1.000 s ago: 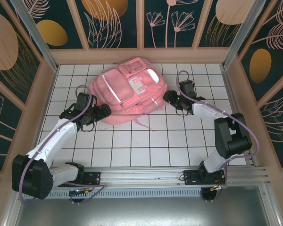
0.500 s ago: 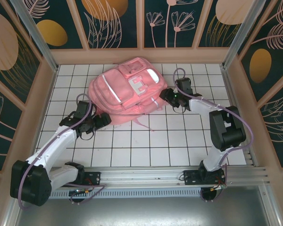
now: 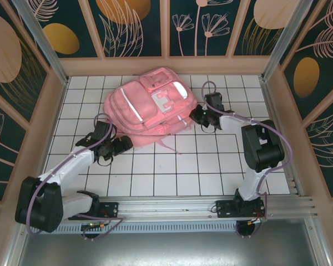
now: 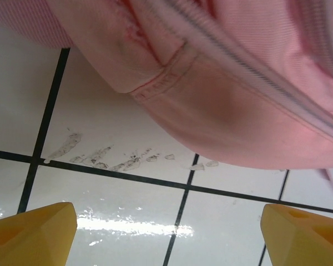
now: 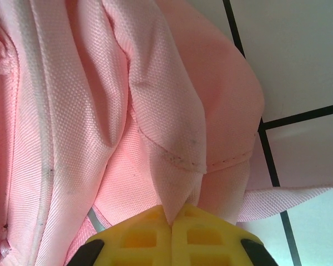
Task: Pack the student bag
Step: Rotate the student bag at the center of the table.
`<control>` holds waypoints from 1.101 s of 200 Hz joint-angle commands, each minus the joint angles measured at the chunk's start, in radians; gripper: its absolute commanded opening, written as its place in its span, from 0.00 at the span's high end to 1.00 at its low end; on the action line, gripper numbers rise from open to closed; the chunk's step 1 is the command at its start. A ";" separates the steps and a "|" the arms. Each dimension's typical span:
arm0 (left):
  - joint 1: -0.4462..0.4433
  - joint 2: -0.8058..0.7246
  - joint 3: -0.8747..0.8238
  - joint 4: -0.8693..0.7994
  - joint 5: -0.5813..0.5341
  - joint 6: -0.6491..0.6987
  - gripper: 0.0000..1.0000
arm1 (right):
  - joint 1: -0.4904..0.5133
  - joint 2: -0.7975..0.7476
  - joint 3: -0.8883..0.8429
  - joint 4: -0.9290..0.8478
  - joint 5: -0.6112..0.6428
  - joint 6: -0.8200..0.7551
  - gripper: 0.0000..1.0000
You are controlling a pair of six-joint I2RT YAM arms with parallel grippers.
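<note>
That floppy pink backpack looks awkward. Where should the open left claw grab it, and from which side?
Probably the seamed edge of the student bag, approached low over the tiles from its near-left. The bag lies flat, too broad to span, but this soft edge bulges toward the left gripper, so a fold can be pinched, as the right gripper does opposite.

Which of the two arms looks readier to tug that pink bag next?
Right. The right gripper is shut on a fold of the student bag; the left gripper is open, just short of the fabric.
</note>
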 commanded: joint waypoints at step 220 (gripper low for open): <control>-0.162 -0.041 0.128 0.043 -0.085 0.089 0.16 | 0.378 -0.287 0.031 -0.445 0.428 -0.508 0.48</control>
